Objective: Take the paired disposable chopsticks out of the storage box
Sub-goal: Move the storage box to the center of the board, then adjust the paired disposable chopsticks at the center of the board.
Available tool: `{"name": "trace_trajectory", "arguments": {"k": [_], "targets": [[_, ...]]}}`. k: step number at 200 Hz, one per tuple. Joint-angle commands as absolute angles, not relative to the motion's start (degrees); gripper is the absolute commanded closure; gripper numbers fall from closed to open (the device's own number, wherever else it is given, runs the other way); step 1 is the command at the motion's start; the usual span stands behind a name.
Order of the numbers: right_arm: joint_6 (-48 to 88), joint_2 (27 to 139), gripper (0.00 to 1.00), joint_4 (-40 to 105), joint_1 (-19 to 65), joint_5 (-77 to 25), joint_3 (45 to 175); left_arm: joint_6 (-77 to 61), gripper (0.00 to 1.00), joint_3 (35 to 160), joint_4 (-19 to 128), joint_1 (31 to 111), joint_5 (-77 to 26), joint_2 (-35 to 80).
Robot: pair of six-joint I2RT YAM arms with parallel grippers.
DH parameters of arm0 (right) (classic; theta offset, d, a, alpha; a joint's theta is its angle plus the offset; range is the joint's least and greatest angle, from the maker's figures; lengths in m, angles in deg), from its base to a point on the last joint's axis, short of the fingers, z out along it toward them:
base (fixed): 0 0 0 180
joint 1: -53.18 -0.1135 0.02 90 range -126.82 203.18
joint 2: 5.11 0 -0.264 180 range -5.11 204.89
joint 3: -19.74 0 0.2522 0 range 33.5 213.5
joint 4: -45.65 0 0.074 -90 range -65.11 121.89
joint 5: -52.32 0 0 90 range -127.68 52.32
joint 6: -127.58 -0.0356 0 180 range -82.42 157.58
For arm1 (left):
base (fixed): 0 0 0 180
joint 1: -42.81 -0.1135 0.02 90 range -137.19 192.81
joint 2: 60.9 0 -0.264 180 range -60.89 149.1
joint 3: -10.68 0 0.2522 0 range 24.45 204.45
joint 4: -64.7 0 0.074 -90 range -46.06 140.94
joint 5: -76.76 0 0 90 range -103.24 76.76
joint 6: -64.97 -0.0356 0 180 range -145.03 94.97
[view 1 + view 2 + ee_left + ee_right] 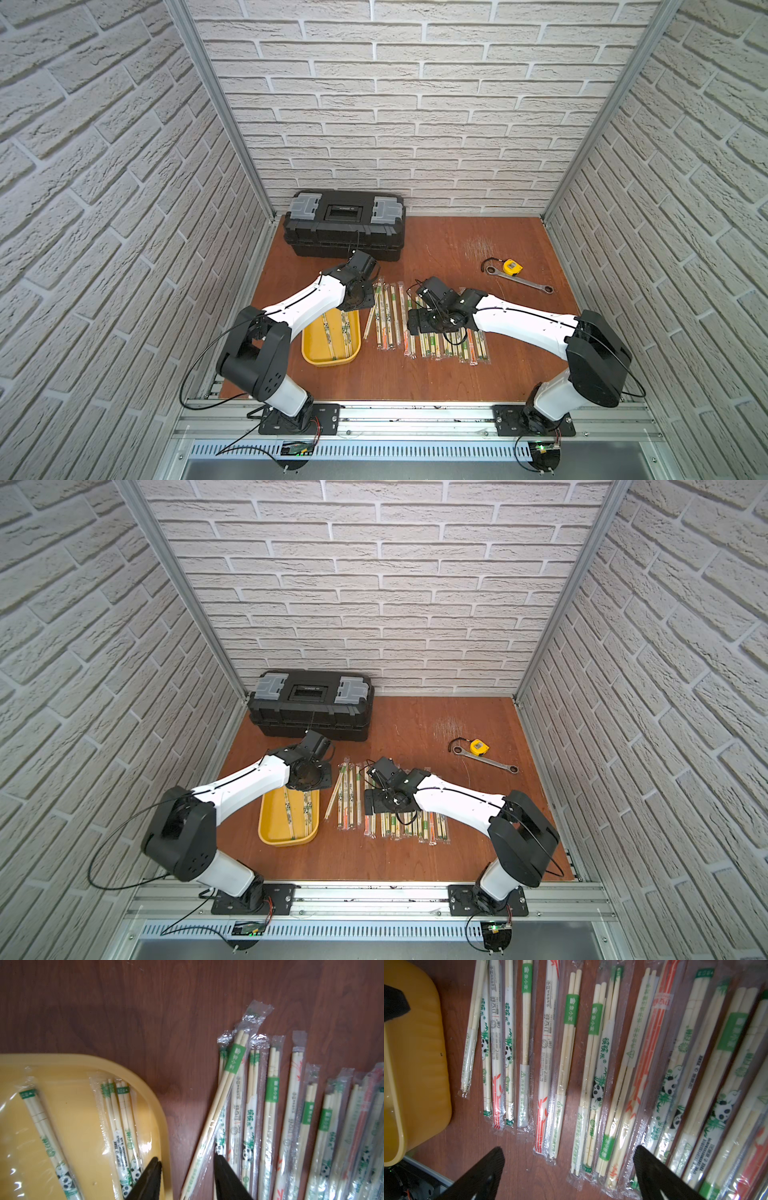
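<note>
Left gripper (187,1176): jaws partly apart, nothing between them; one finger over the tray's rim, the other over a loose slanted pair on the table.
Right gripper (569,1169): jaws wide apart, empty, poised above the row of wrapped pairs.
Chopsticks (569,1047): most lay side by side on the table, right of the tray, in clear sleeves with green, orange and panda prints.
Tray (153,1088): yellow, shallow; about three sleeved pairs (118,1118) were left inside, two close together by the near wall, one apart.
Step in hand: judged late in the emptying, the left arm between a drop and another pick.
Next move: likely back over the tray, jaws across a single sleeve; the film looked slick and the two neighbours touch, so taking both was a risk.
Table (436,374): reddish-brown wood, scuffed toward the back.
Room: white brick-pattern walls; black toolbox (345,224) at the rear, tape measure (512,266) and wrench (523,280) close together to the right.
</note>
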State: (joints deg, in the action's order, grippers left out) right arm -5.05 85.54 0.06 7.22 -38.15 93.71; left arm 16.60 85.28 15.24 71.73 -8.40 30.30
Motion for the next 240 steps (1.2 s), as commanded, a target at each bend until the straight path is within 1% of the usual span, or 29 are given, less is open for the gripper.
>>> {"name": "trace_trajectory", "arguments": {"k": [1,32,49,100,120,141,182,208,227,240], "targets": [[-4.43,85.84,0.02,0.95,7.32,-38.56,94.44,14.78,0.55,88.68,16.31,71.76,-8.46,34.93],[-4.52,85.42,0.02,1.48,7.37,-38.47,93.46,13.58,0.55,92.13,16.46,71.90,-8.76,39.97],[-4.36,85.38,0.02,1.49,7.37,-38.29,93.44,13.42,0.55,93.49,16.12,71.97,-8.35,40.93],[-3.99,85.14,0.02,1.88,7.38,-37.95,93.62,15.00,0.55,94.26,8.82,72.31,-0.32,34.74],[-3.79,85.31,0.02,2.01,7.38,-37.86,93.62,14.49,0.53,94.08,8.39,72.58,-0.22,31.11],[-3.73,85.42,0.02,2.01,7.54,-37.86,93.45,13.15,0.52,95.54,9.36,73.49,-2.16,30.59],[-3.73,84.48,0.02,1.75,8.17,-38.04,92.56,12.05,0.52,101.64,9.77,76.05,-3.83,38.44],[-3.74,83.51,0.02,1.33,8.44,-38.36,91.82,12.53,0.53,103.68,10.40,76.09,-3.76,43.71],[-3.73,82.88,0.02,1.08,8.69,-38.57,91.52,12.49,0.56,104.31,10.69,75.62,-3.85,46.68],[-3.73,82.59,0.02,1.04,8.76,-38.65,91.34,12.47,0.60,104.12,11.24,75.13,-4.09,47.84]]}}
